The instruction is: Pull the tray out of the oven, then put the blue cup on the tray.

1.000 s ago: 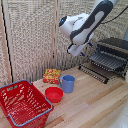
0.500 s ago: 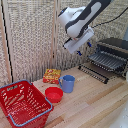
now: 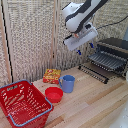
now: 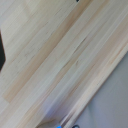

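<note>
The gripper [image 3: 91,46] was seen raised above the wooden table [image 3: 100,105], clear of every object; its fingers were wide apart. Nearest the camera, a red basket [image 3: 24,102] was recorded, then a red bowl [image 3: 53,94] beside the blue cup [image 3: 67,83], upright on the table. A yellow-and-red packet [image 3: 52,76] lay behind them. Farther back, the oven [image 3: 111,55] stood open, the tray [image 3: 106,62] drawn forward over its lowered door [image 3: 92,73]. The wrist view showed mostly blurred wood.
</note>
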